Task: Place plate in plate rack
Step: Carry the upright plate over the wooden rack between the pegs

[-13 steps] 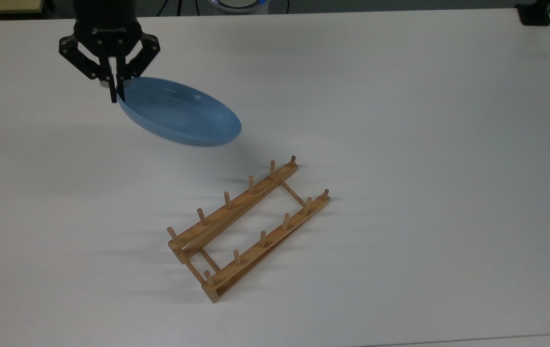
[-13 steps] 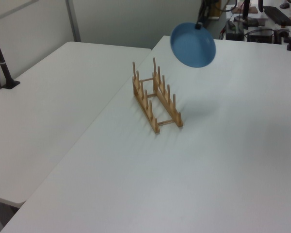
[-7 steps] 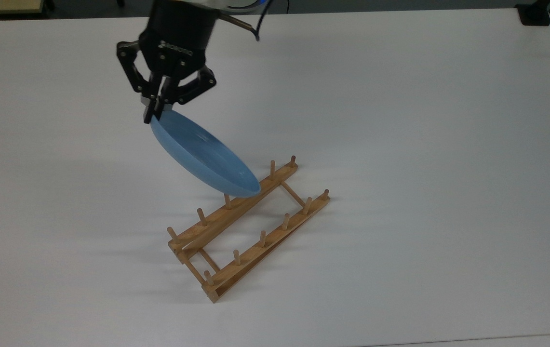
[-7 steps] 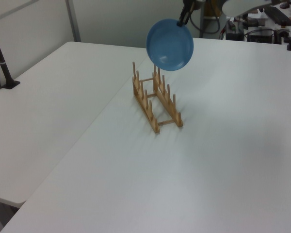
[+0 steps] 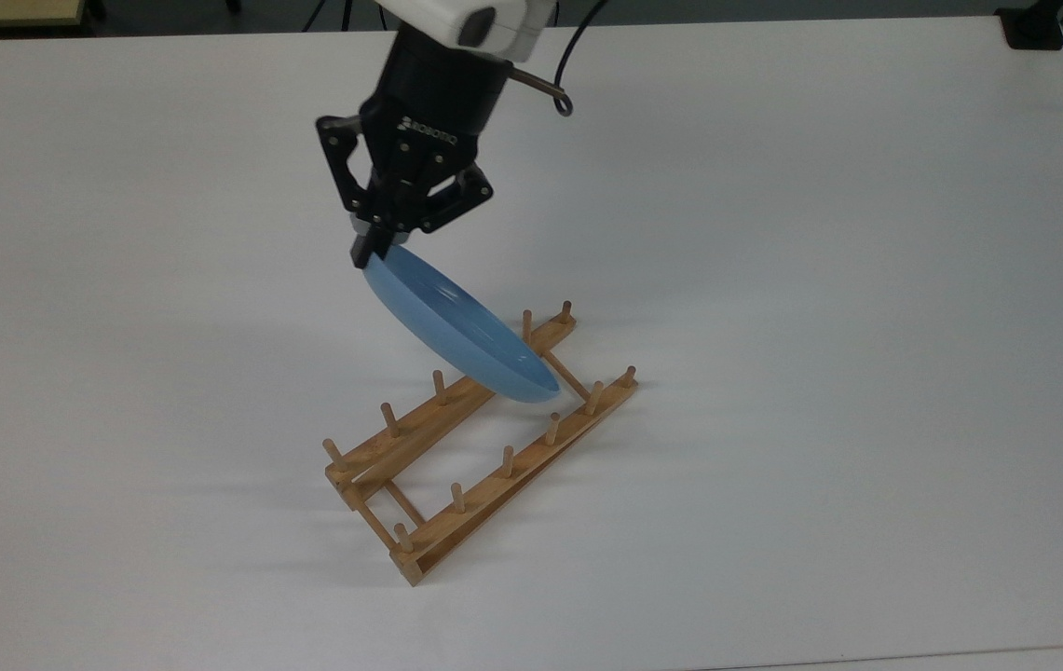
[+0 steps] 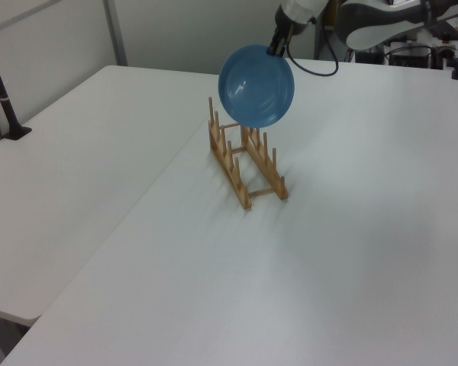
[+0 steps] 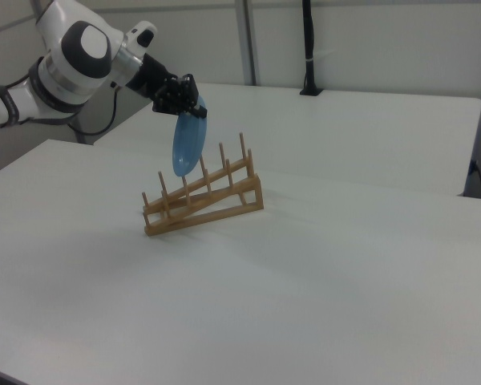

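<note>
White bench [image 5: 866, 280]. Claw [image 5: 373, 250] pinches plate [image 5: 456, 335] by top rim, hanging tilted above plate rack [image 5: 480, 438]. Glossy, prob. slippery + brittle; rim grip only, contact w/ pegs unclear.

plate [image 5: 456, 331] is covering one peg and part of the far rail of the plate rack [image 5: 484, 447] in the top view | plate is hiding upper pegs of the rack's far end in the left view | arm above the gripper [image 5: 374, 250] is running off the top view's upper edge | whether plate is touching rack: cannot tell
</note>
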Tool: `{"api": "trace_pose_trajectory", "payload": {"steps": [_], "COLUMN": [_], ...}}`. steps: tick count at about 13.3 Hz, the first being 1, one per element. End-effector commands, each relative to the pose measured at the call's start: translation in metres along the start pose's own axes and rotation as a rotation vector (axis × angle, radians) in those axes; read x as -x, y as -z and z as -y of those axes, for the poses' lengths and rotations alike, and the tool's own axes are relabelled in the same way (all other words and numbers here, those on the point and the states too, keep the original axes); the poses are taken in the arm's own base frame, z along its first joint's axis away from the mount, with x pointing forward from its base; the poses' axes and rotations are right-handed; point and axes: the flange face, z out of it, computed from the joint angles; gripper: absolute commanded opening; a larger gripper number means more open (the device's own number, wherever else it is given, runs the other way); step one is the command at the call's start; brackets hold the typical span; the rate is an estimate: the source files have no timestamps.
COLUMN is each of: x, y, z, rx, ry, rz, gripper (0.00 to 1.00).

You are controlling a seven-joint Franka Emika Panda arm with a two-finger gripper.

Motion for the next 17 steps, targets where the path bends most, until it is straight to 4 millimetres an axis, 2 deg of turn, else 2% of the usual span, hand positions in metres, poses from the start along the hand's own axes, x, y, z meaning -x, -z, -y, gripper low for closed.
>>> {"api": "trace_pose_trajectory", "payload": {"steps": [1,6,8,11,12,13,15,16,17], "x": [-0.004,0.004,0.006,0.008,0.009,0.010,0.011,0.012,0.013], "y": [0.004,-0.010,-0.023,-0.028,-0.029,-0.030,-0.032,-0.033,-0.033], "z": [0.029,0.073,0.083,0.090,0.097,0.106,0.113,0.117,0.123], "rx": [0.014,0.063,0.102,0.101,0.094,0.084,0.073,0.068,0.061], "ry": [0.047,0.095,0.116,0.126,0.134,0.141,0.114,0.078,0.043], "rz": [-0.028,-0.024,-0.024,-0.017,-0.016,-0.012,-0.009,-0.009,-0.009], "gripper": [0.00,0.00,0.00,0.00,0.00,0.17,0.75,1.00,1.00]}}
